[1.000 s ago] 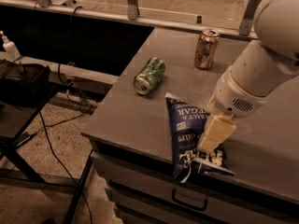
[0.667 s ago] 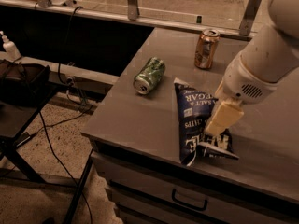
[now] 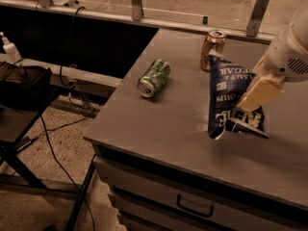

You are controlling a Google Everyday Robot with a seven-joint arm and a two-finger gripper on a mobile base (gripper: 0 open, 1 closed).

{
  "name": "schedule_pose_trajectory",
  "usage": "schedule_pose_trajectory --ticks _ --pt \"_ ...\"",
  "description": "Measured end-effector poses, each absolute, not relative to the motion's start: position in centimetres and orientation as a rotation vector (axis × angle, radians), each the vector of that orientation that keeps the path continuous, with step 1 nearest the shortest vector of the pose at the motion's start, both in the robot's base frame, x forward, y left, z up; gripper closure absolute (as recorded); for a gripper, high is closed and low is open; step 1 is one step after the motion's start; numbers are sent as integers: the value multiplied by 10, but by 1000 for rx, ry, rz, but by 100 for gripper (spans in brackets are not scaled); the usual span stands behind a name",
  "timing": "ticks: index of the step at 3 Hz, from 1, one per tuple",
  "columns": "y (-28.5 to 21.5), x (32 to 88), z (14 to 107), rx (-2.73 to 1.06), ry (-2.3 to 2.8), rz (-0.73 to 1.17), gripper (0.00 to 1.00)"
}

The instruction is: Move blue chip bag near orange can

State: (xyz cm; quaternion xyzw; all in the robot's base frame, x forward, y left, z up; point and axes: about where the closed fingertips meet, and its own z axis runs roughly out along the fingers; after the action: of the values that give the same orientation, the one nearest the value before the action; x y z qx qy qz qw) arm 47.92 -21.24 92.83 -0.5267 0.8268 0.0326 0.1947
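The gripper [image 3: 242,110] is pinched onto the lower right end of the bag [image 3: 225,86], holding it above the table [image 3: 163,126]. The bag's top corner is just beside the orange can [image 3: 211,46]. The green can [image 3: 154,77] lies on its side, further left.

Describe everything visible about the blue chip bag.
Dark navy, crinkly blue chip bag with white lettering, held upright, slightly tilted, above the grey cabinet top. The gripper clamps its right side near the bottom. Its upper corner overlaps the orange can behind it; contact cannot be told.
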Motion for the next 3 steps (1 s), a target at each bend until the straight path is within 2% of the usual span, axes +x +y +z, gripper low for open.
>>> schedule_pose_trajectory --ticks 3 --pt "-252 527 933 -1261 2398 84 100"
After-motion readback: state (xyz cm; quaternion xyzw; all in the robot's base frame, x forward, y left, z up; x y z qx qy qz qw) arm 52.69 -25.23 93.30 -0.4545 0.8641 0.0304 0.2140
